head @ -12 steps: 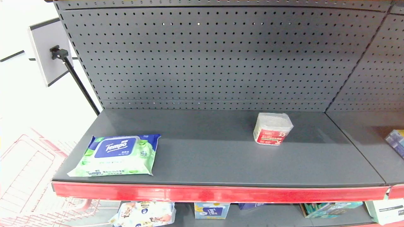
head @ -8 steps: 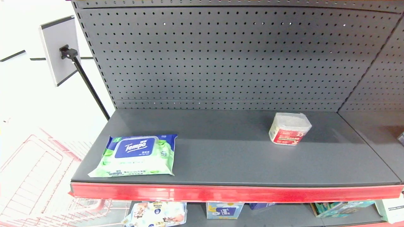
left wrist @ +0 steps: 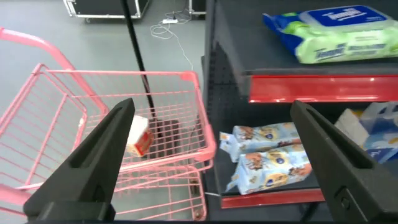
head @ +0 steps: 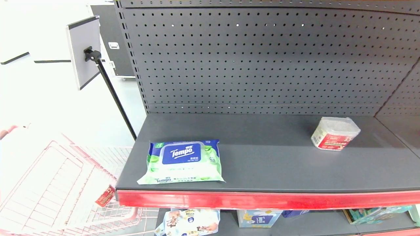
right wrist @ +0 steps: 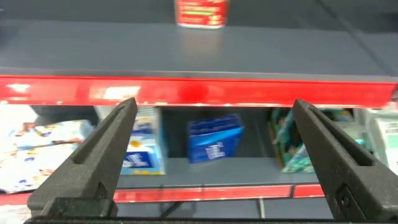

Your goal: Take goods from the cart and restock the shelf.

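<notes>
A green and blue pack of wet wipes [head: 183, 161] lies flat near the front left of the dark shelf [head: 275, 167]. A small clear tub with a red label [head: 334, 133] stands farther back on the right. The pink wire cart [head: 55, 186] is low at the left of the shelf; in the left wrist view the cart [left wrist: 99, 130] holds a small white and red box [left wrist: 138, 135]. My left gripper [left wrist: 211, 163] is open, hanging off the shelf's left end above the cart. My right gripper [right wrist: 214, 158] is open, level with the shelf's red front edge [right wrist: 199, 92], with the tub [right wrist: 202, 12] beyond it.
A grey sign panel on a black pole [head: 83, 52] stands left of the shelf. The lower shelf carries wipe packs [left wrist: 267, 155] and small boxes [right wrist: 214, 142]. A pegboard wall [head: 262, 55] backs the shelf.
The head camera has swung left: the shelf, wipes and tub shift right in the picture and more of the cart shows. Nothing on the shelf has moved.
</notes>
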